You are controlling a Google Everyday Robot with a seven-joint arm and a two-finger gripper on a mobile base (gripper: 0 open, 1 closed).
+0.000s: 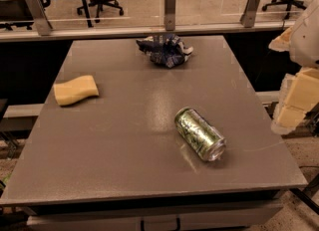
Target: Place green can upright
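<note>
Green can (pixel 200 134) lying on its side near right front edge of table (pixel 124 165), bare surface around it; gripper (pixel 295 100) beyond right edge, open or closed: cannot tell.

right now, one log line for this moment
green can: on its side, front-right | gripper: beyond right edge of table, apart from can | sponge: left | foil bag: far centre

Pale-patterned green can (pixel 200 134) — cream gripper (pixel 291 106) at right.
</note>
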